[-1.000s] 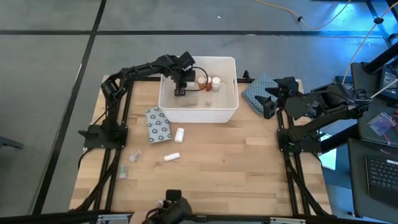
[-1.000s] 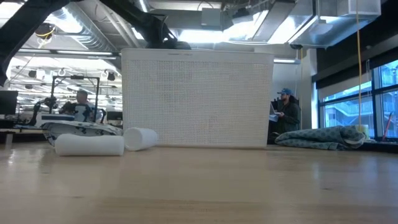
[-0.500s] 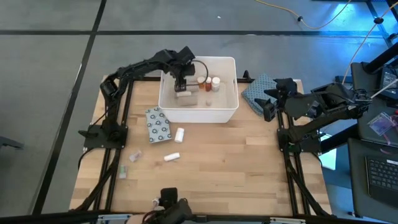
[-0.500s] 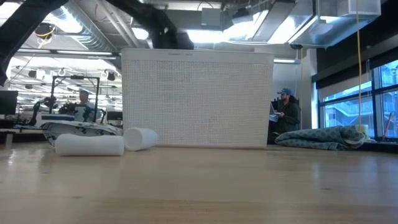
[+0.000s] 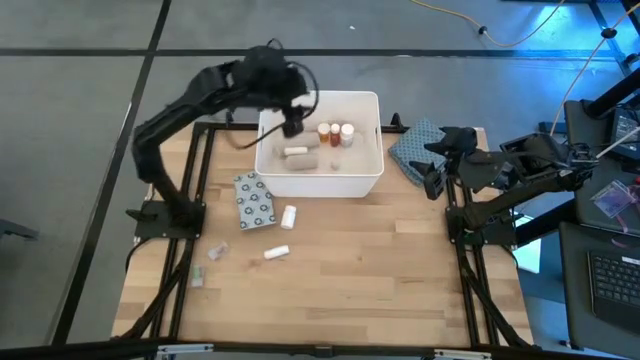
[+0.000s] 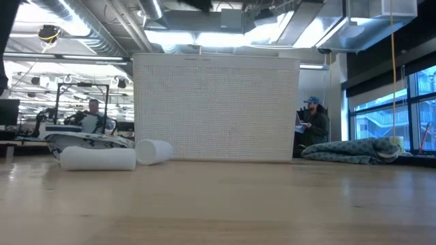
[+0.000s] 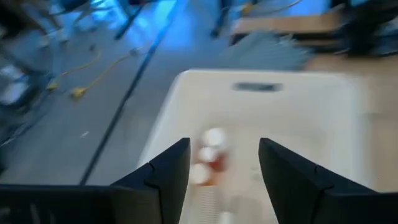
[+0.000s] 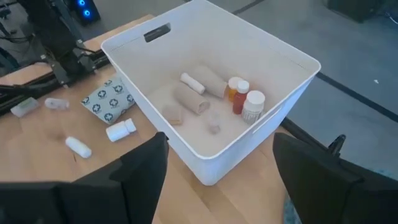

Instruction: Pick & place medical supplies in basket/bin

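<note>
Beyond the far edge of the wooden table (image 5: 380,260) I am seeing a grey floor with cables from above, and in the low view an open workshop where two people are well behind the tub. I am watching the white tub (image 5: 366,182) sitting at the far middle of the table. Inside it are lying three white-capped bottles (image 5: 336,133) side by side near the far wall, a beige roll (image 8: 191,99) and a small white roll (image 5: 295,151) close to it, plus a few small pieces I cannot make out.

My left gripper (image 5: 292,118) is hanging above the tub's far-left corner, the arm arching high over the table edge. In its wrist view the two dark fingers (image 7: 165,174) are standing apart with nothing between them — released, and looking down onto the bottles (image 7: 208,158) in the tub.

My right gripper (image 5: 431,172) is waiting just off the tub's right side, beside the blue-grey patterned cloth (image 5: 413,146). Its fingers (image 8: 140,171) are spread wide and holding nothing.

On the bare wood near the tub's front-left corner I am seeing the flat dotted packet (image 5: 254,201), a small white bottle (image 5: 288,215) just beside it, and a white roll (image 5: 276,253) a little nearer to me. Two small clear pieces (image 5: 216,250) are lying apart toward the left edge — too small for me to tell what they are.
</note>
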